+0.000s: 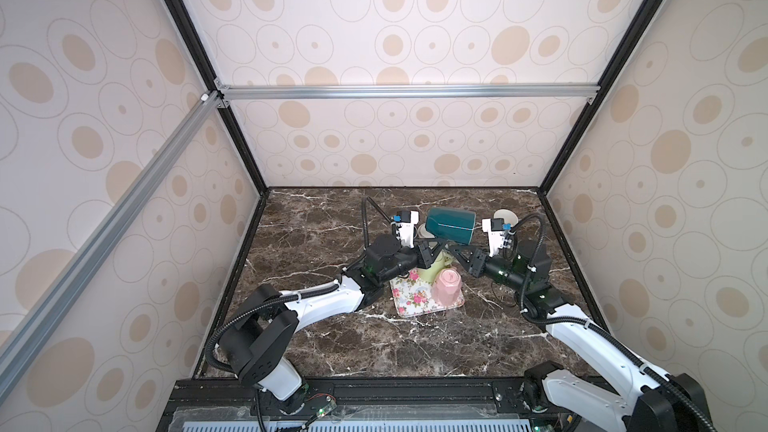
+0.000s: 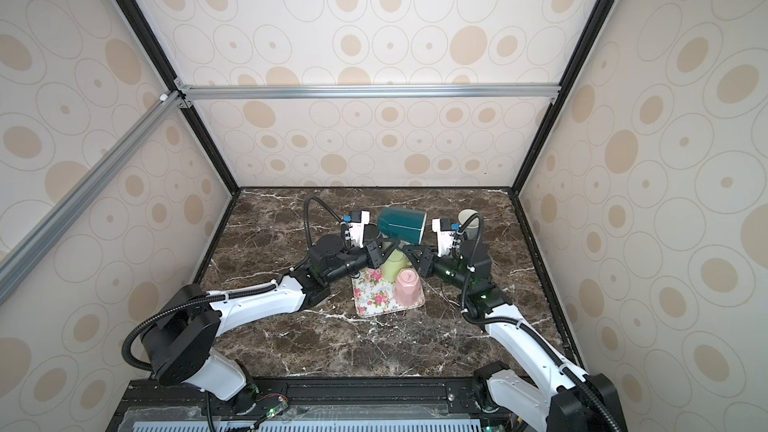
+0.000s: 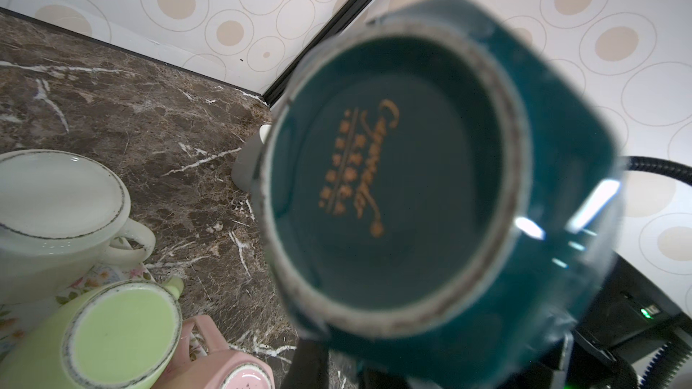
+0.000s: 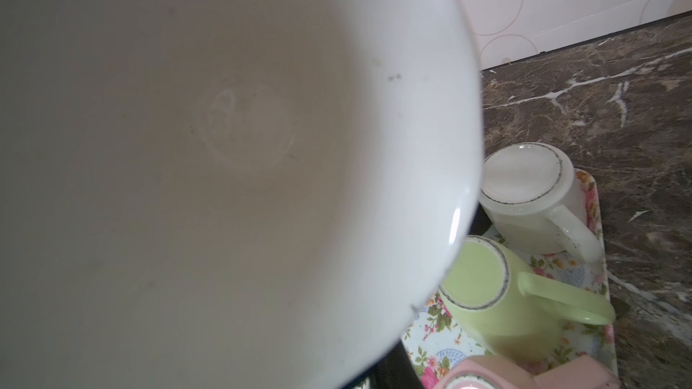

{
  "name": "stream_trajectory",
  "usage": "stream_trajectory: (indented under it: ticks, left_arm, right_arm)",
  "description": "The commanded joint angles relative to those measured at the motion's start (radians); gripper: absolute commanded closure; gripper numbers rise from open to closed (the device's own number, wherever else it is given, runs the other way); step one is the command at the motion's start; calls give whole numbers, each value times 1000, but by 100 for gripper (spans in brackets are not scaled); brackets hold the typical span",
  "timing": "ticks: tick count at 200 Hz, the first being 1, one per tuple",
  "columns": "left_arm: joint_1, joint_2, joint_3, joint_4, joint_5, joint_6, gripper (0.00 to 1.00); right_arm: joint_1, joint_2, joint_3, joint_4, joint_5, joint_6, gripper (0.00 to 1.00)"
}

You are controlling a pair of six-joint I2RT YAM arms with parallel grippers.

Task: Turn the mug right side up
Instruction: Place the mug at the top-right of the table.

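Left wrist view: teal mug (image 3: 393, 181) aloft, base twd cam, left gripper (image 1: 435, 245) clamped on it. Both top views: axis runs 9–3 o'clock, mouth at 3 facing right gripper (image 1: 457, 249), whose state can't be told.

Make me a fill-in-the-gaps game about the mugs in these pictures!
1. The teal mug is up in the air, lying on its ____.
2. The pink mug stands ____ down on the flowered tray.
3. Counting the white mug, the light green mug and the pink one, the tray holds ____ mugs.

Missing words: side; upside; three
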Motion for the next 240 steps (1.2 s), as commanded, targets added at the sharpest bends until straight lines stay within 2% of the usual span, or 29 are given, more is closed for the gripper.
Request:
stream_trajectory:
  ticks: [1, 47, 66, 148, 175, 240]
  left_arm:
    - [-17, -11, 48, 24, 53, 43, 100]
    - [-17, 3, 45, 16, 62, 36, 100]
    - [-17, -2, 32, 20, 61, 31, 100]
    - [-17, -8, 7, 28, 62, 17, 100]
    - [-18, -13, 5, 14, 57, 16, 100]
    - [-18, -7, 10, 5, 60, 9, 100]
  right_arm:
    - [21, -6, 7, 120, -18, 18, 81]
    - [23, -27, 2, 116, 7, 5, 78]
    - [25, -32, 2, 97, 29, -5, 70]
    - [42, -50, -2, 53, 76, -66, 69]
    - [54, -80, -4, 9, 120, -120, 64]
    - [59, -86, -37, 49, 146, -131, 63]
